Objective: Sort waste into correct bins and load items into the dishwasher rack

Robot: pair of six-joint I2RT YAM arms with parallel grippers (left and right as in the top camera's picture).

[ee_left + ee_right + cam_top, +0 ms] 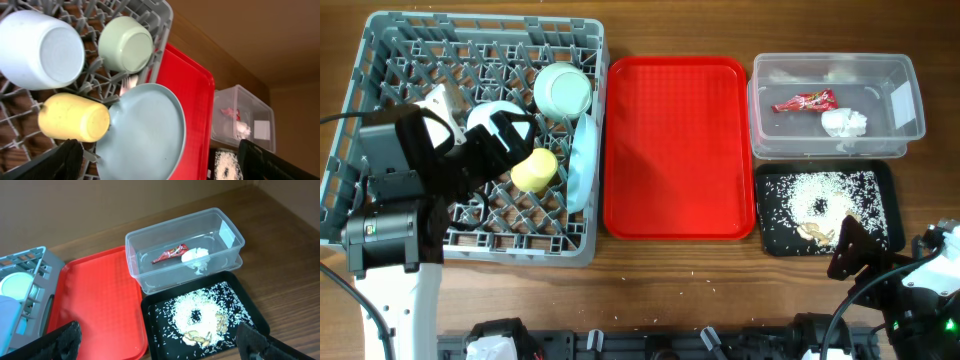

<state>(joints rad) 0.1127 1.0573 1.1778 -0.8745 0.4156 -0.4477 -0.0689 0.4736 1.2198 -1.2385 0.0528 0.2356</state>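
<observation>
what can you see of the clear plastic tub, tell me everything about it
The clear plastic tub is rectangular and see-through, with rounded corners, a lipped rim and no lid, and a white label on one short wall. It stands upright on the wooden table, right of the red tray and just behind the black tray; whether they touch is unclear. Inside, a red wrapper and a crumpled white napkin lie side by side on its floor.

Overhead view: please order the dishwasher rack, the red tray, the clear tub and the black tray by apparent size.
1. dishwasher rack
2. red tray
3. clear tub and black tray: nearly alike; the tub's rim is nearer the camera, so unranked.
</observation>
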